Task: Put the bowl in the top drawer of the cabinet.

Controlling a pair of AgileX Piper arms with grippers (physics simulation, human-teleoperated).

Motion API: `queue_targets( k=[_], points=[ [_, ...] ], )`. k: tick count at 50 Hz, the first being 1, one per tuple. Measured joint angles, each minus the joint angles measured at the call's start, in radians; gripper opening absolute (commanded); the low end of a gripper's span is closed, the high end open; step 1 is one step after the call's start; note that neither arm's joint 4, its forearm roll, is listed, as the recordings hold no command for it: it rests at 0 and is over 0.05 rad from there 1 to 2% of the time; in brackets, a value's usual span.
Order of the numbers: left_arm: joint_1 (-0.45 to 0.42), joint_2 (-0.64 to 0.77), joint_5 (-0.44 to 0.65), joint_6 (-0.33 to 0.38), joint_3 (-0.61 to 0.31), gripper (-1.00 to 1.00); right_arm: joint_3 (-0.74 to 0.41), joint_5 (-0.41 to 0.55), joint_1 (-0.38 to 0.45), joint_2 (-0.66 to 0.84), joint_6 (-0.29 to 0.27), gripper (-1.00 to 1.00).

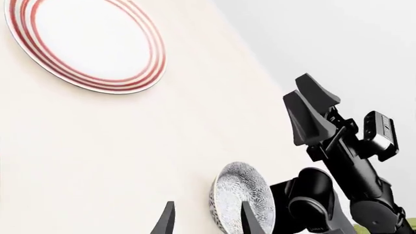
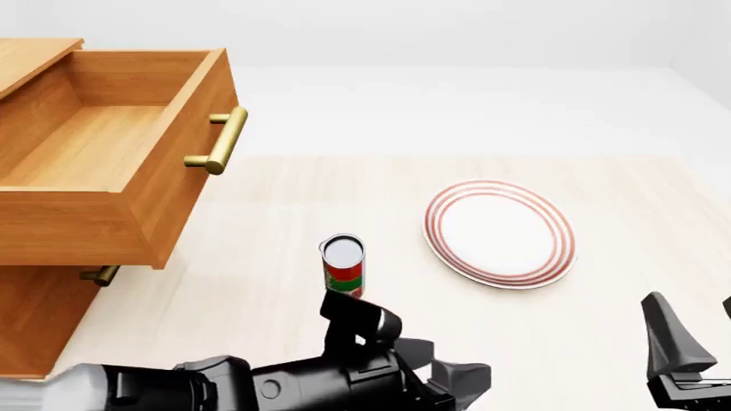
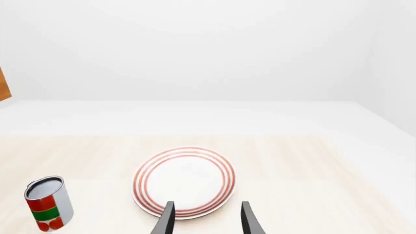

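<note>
Left wrist cam first: I've got the bowl [image 1: 242, 200] right at my left gripper [image 1: 206, 222], one fingertip [image 1: 252, 220] crossing its speckled face, the other off to the side on bare table [image 1: 130, 156]. Fingers are spread, not clamping anything. The plate [image 1: 85, 41] with red rings sits well apart from the bowl, and my right gripper [image 1: 312, 109] hangs in the air nearby, fingers close together from this angle.

Front cam: cabinet [image 2: 34, 317] at 9 o'clock, top drawer [image 2: 103, 154] pulled out, brass handle [image 2: 222, 141] facing the table. Can [image 2: 342, 265] near centre, plate at 3 o'clock from it. The left arm [image 2: 286, 381] covers the 6 o'clock edge, so I can't see the bowl here.

Right wrist cam: fingers parted over the plate's near rim, can at 8 o'clock, nothing held.
</note>
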Motion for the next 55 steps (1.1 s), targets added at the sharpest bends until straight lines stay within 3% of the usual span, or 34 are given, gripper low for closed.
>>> queue_targets(
  k=[55],
  points=[
    [-0.098,0.206,-0.054,-0.182,-0.033,1.0,-0.001,0.001,0.0,0.0,0.0,1.0]
  ],
)
